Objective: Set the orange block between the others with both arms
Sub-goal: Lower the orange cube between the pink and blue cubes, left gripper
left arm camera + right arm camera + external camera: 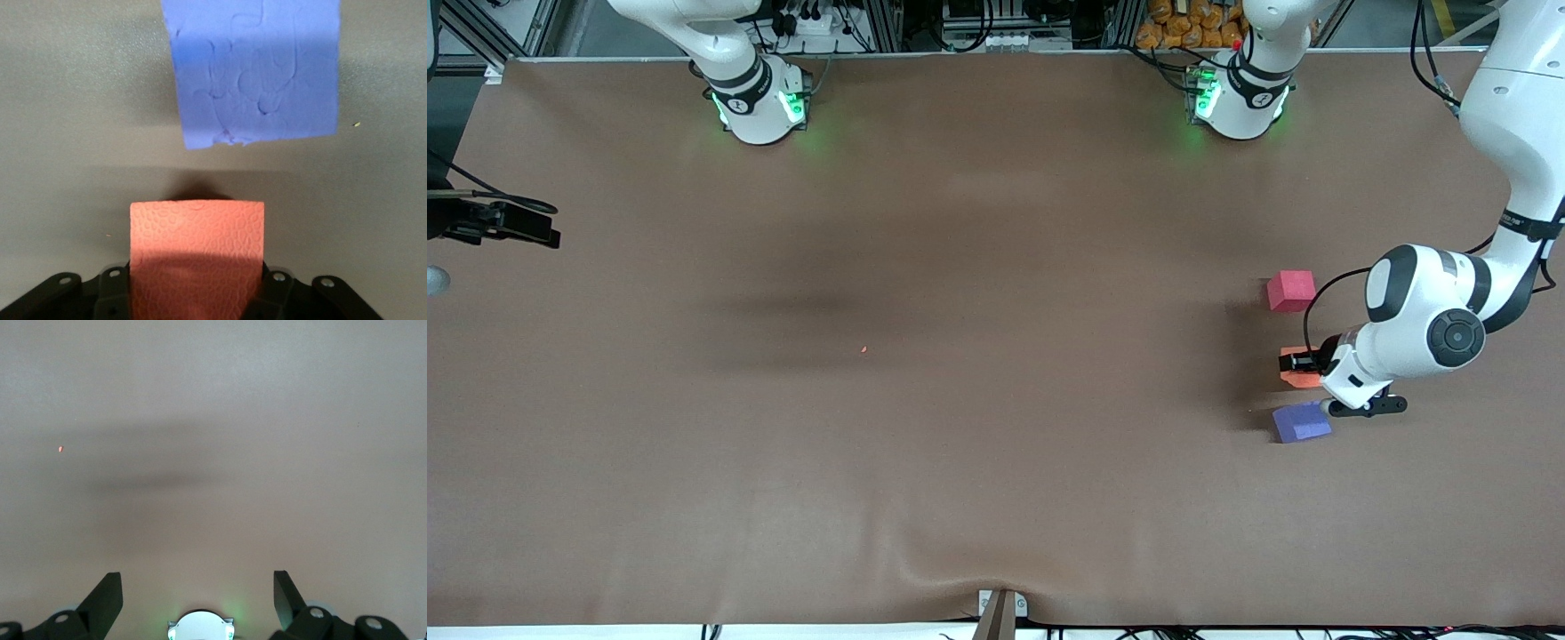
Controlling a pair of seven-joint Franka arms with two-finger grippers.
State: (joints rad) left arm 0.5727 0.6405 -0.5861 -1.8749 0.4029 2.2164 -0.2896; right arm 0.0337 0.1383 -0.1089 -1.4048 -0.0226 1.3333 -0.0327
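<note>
The orange block (1300,377) is clamped in the left gripper (1303,363), over the gap between the red-pink cube (1290,291) and the purple-blue cube (1301,421), closer to the latter. The right gripper (197,593) waits spread wide, well apart from the orange block.

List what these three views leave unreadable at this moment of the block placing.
- Left gripper, front view: whether the small orange foam cube it is shut on rests on the table; wrist and shadow hide its base.
- Red-pink matte cube: absent from both wrist views.
- Right gripper, open: in the front view, cut off at the edge.
- Purple-blue matte cube, left wrist view: cropped by the frame edge.
</note>
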